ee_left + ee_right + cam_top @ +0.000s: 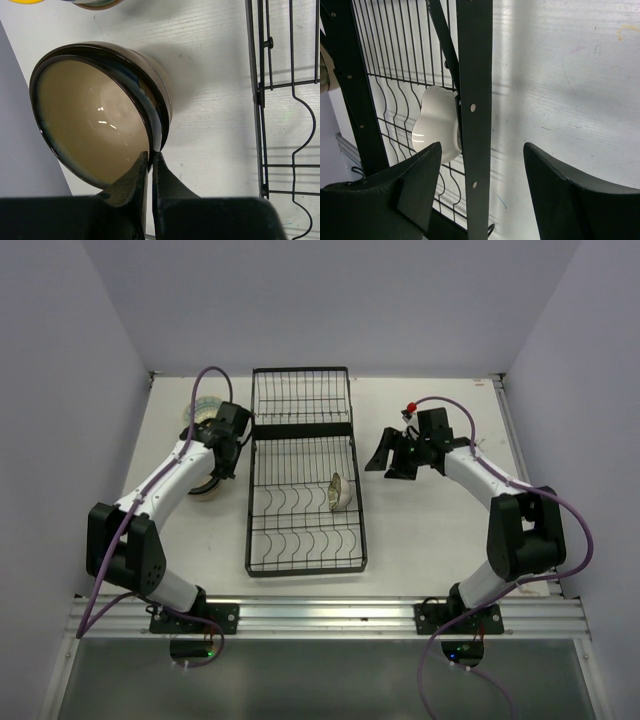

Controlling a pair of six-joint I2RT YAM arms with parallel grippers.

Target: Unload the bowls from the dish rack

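Left gripper pinches a brown bowl's rim beside the rack. One pale bowl is left inside. Right gripper stands open.

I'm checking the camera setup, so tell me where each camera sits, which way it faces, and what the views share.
Top external: above and behind the bases, looking down on the table; left arm and right arm flank the dish rack.
Left wrist: looks down on the brown bowl beside the rack; left gripper pinches its rim.
Right wrist: faces the rack's side and the white bowl; open right gripper at the bottom.
Shared: the rack in all three; white bowl in top and right wrist.
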